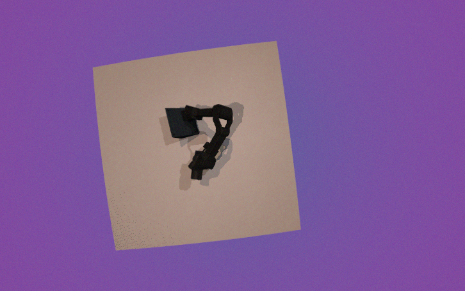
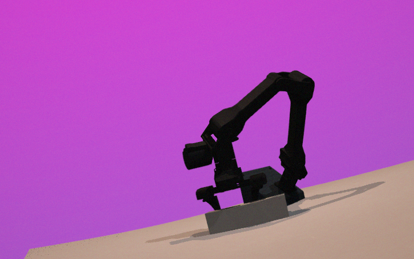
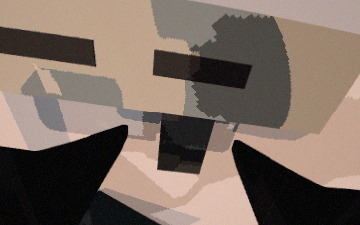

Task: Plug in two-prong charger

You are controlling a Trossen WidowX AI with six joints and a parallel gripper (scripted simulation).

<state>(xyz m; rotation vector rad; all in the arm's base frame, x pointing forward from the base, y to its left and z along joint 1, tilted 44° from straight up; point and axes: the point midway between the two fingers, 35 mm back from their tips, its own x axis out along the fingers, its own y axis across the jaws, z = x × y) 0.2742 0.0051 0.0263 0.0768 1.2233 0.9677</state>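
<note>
Wrist view — fingers (image 2: 236, 205) spread wide, slotted beige block (image 3: 130, 32) (image 2: 247, 214) just ahead.

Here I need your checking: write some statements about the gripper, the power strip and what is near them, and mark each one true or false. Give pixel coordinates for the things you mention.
1. The gripper (image 1: 202, 160) (image 2: 236, 202) (image 3: 181, 137) is open and holds nothing. True.
2. The wrist view shows three dark rectangles on the power strip (image 2: 247, 214) (image 3: 125, 72). False: it shows two.
3. In the exterior view, the power strip stands nearer to the camera than the dark base box (image 1: 180, 124) (image 2: 268, 175). True.
4. The power strip is bright red. False: it is beige, looking grey on its shaded side.
5. In the wrist view, the two fingertips are touching each other. False: there is a wide gap between them.
</note>
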